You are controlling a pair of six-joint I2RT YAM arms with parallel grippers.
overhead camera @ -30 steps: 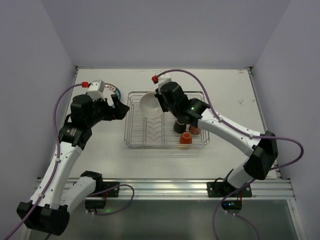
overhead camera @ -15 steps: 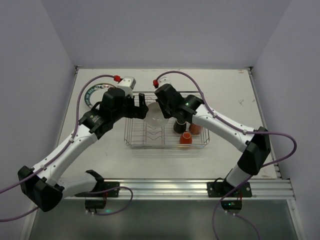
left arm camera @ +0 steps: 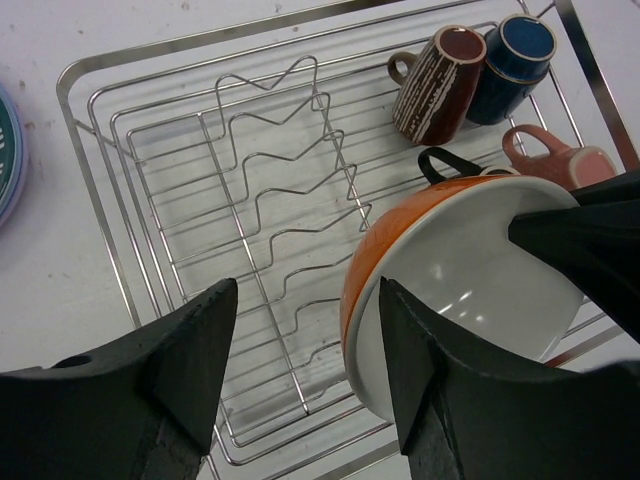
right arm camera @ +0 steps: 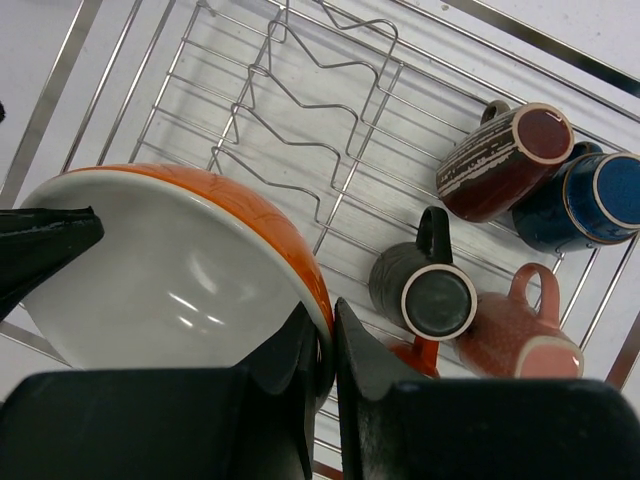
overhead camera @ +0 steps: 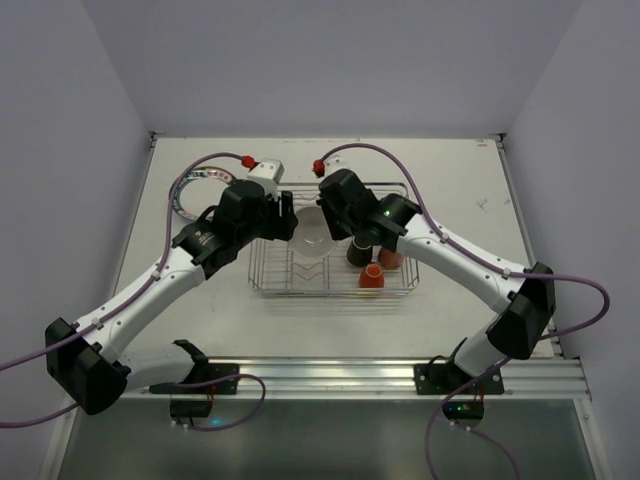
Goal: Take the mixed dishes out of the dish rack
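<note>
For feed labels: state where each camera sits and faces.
Top external: above, behind the bases, looking down on the dish rack; both arms show.
Left wrist: looks down into the rack; left gripper open by the orange bowl.
Right wrist: looks down likewise; right gripper pinches the bowl's rim.
Wrist views share bowl, maroon mug.

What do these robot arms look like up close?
The left arm and right arm have white tubular links and black joints. A purple cable loops along each, near a red cap. The fingers are matte black wedges. A small green light glows on the right arm.
</note>
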